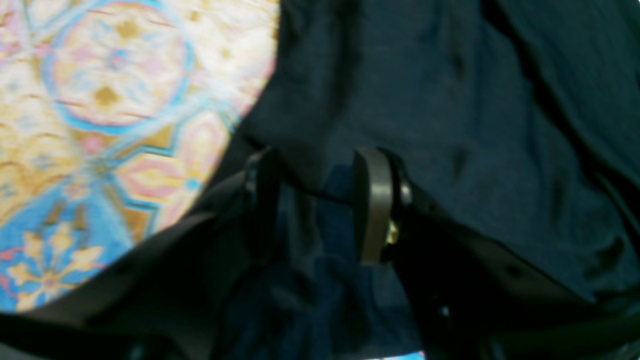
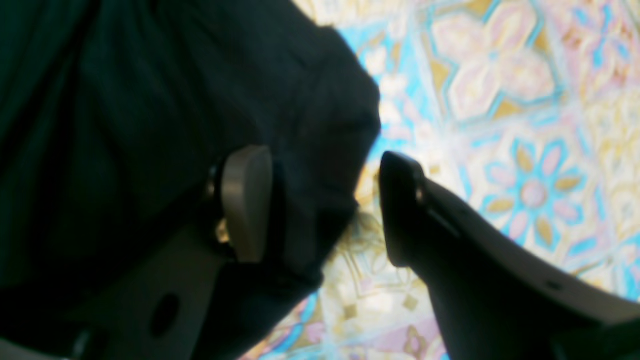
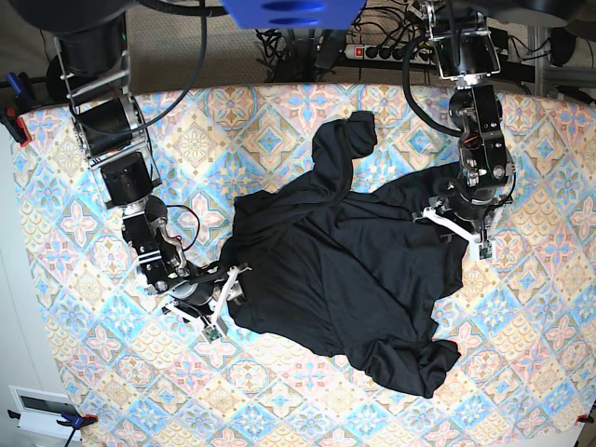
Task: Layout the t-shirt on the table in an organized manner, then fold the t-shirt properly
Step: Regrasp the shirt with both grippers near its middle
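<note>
The black t-shirt (image 3: 345, 270) lies crumpled across the middle of the table (image 3: 521, 345), one sleeve reaching toward the far edge. My left gripper (image 3: 458, 228) sits at the shirt's right edge. In the left wrist view, my left gripper (image 1: 317, 202) has the t-shirt (image 1: 450, 100) lying below the empty gap between its jaws. My right gripper (image 3: 219, 303) is at the shirt's left edge. In the right wrist view, my right gripper (image 2: 325, 200) stands wide open; the t-shirt (image 2: 150, 100) edge rests against one finger and patterned table (image 2: 525, 150) shows in the gap.
A power strip and cables (image 3: 372, 51) run behind the far edge. Clamps (image 3: 14, 121) hold the cloth at the left corners, and a white box (image 3: 37, 405) sits off the near left corner. Bunched fabric (image 3: 410, 363) lies toward the near side.
</note>
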